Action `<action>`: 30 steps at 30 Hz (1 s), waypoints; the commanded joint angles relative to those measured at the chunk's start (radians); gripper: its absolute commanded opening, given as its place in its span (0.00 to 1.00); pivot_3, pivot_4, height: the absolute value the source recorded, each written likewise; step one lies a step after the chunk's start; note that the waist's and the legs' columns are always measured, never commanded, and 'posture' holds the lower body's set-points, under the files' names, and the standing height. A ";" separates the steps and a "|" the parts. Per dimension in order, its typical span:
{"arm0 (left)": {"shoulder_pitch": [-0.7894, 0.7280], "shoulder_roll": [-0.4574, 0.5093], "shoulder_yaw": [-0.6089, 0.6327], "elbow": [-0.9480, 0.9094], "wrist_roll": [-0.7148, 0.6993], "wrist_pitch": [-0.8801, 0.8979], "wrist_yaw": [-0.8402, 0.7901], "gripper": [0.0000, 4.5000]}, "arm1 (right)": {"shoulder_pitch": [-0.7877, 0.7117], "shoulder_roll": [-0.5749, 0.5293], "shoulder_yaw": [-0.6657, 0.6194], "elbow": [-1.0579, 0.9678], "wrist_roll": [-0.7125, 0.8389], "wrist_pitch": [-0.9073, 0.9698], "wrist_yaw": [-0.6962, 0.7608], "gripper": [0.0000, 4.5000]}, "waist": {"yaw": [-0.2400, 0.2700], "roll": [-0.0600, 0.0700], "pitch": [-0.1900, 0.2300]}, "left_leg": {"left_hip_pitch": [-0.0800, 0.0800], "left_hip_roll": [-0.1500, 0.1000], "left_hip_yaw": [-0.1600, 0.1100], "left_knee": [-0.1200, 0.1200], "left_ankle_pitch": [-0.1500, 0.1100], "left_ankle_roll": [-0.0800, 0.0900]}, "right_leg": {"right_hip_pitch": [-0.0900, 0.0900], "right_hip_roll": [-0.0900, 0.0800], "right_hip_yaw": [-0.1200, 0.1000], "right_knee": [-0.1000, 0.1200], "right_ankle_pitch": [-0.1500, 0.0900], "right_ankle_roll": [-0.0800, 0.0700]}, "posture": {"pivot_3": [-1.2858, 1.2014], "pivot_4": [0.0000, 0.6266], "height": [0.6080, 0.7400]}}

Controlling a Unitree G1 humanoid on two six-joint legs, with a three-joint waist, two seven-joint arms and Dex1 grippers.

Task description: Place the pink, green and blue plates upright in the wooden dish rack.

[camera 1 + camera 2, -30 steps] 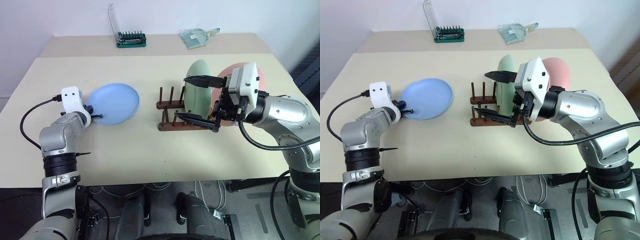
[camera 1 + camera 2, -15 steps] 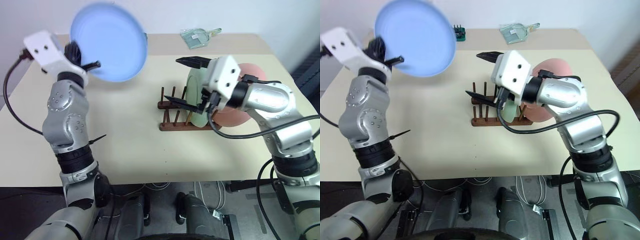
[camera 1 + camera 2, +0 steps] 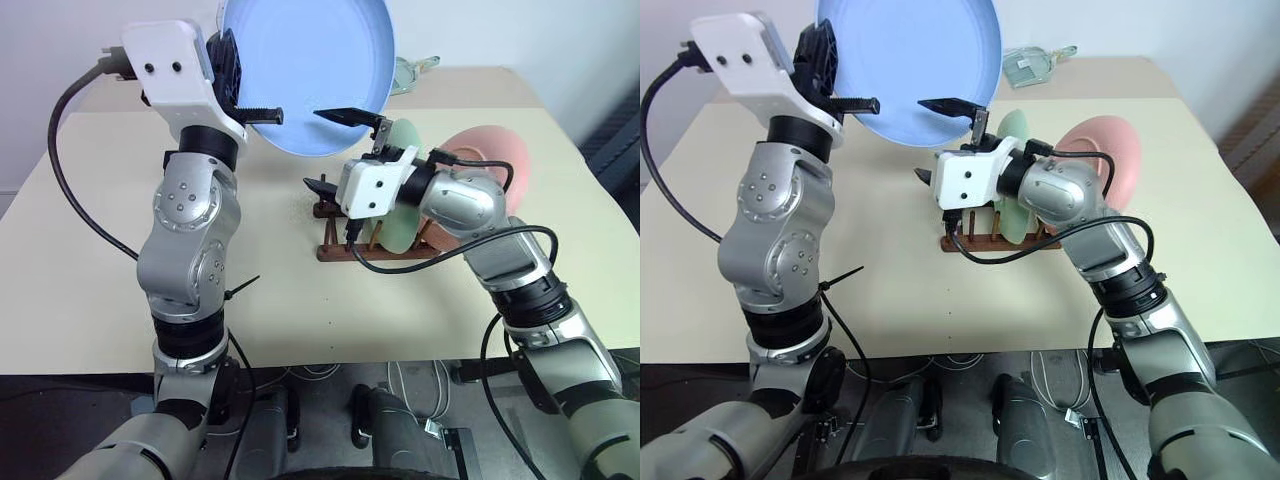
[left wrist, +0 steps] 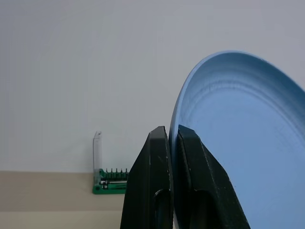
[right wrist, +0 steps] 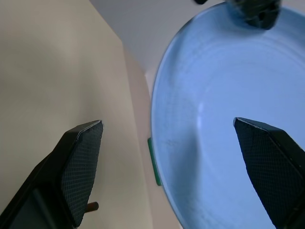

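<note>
Left end effector (image 3: 262,115) pinches blue plate (image 3: 310,70) rim, seam clear in left wrist view. Right end effector (image 3: 937,140) wide, straddling its lower edge; plate top cropped.

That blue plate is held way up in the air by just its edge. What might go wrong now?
The left gripper pinches the blue plate only at its rim, high over the table, so it might slip and drop. The open right gripper reaches toward the plate's edge; a mistimed handover could knock it loose. The right arm also hangs close above the wooden dish rack, where the green plate and pink plate stand, and might bump them.
</note>
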 commanded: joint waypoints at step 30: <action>0.081 0.175 0.394 0.037 -0.177 -0.083 -0.018 0.99 | -0.001 0.192 -0.113 -0.111 0.142 0.066 -0.013 0.00 | -0.021 0.000 0.000 | 0.003 0.001 -0.002 0.000 0.001 -0.002 | 0.003 0.004 0.000 0.001 0.001 -0.001 | 0.52 0.24 1.00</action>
